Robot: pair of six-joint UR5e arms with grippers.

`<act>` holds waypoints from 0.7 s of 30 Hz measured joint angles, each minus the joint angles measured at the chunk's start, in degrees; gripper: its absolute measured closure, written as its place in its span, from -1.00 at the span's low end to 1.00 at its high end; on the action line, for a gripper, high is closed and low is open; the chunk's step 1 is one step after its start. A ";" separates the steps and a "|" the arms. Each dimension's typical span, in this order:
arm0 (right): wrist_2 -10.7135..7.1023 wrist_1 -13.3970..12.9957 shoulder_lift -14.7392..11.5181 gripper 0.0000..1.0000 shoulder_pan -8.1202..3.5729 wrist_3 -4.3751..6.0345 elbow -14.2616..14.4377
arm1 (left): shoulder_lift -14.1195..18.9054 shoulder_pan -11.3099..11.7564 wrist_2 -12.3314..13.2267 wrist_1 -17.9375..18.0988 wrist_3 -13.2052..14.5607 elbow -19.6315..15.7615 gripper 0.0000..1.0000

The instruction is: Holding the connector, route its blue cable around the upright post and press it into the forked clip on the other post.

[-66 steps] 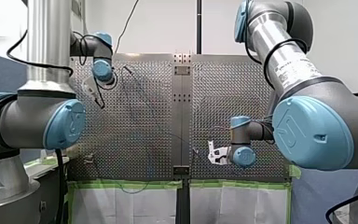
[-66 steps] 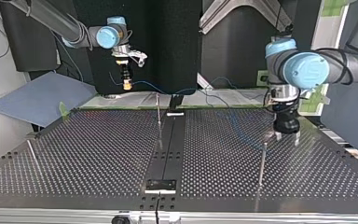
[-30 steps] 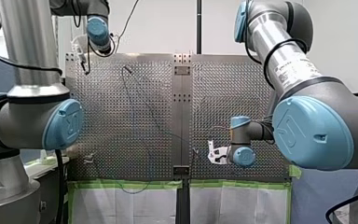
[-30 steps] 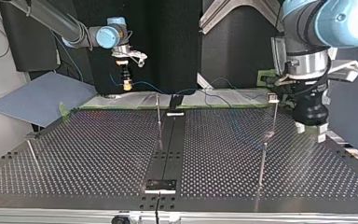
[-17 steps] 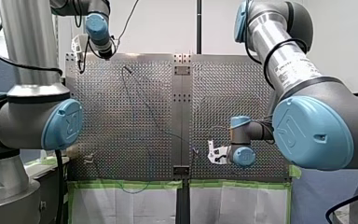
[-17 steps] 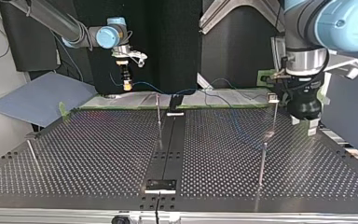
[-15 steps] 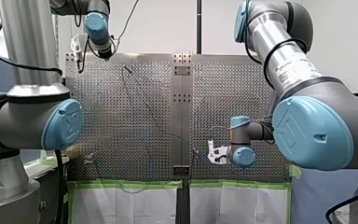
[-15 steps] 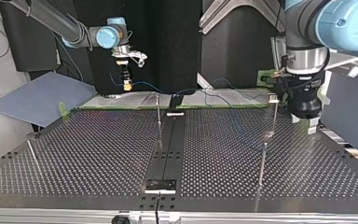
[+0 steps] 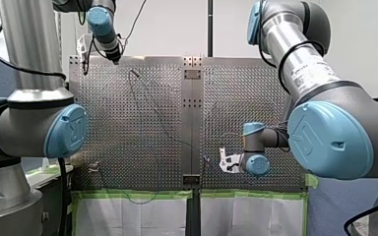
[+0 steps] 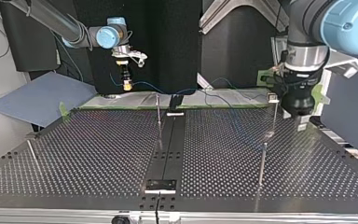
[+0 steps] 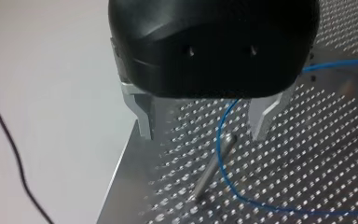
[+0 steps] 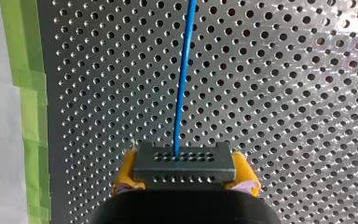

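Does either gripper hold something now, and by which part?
My right gripper holds the dark connector by its two sides, between yellow pads. My left gripper is open and holds nothing.

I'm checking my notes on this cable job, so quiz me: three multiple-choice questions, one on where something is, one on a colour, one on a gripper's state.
1. The connector is: A lying loose; B in the right gripper; C dangling free.
2. Its cable is: A red; B blue; C black.
3. The left gripper is: A shut, empty; B shut on something; C open.

Answers: B, yellow pads clamp it on both sides; B, a blue line leaves the connector; C, its metal fingers stand apart, holding nothing.
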 joint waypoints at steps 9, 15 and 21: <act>0.00 -0.06 0.00 1.00 0.01 0.00 0.01 | 0.00 -0.21 0.65 -0.66 -0.42 0.03 -1.00; 0.00 -0.02 0.00 1.00 0.01 0.00 0.00 | 0.00 -0.24 0.71 -0.67 -0.63 0.03 -1.00; 0.00 -0.03 0.00 1.00 0.01 0.03 0.00 | 0.00 -0.28 0.72 -0.54 -0.52 0.03 -1.00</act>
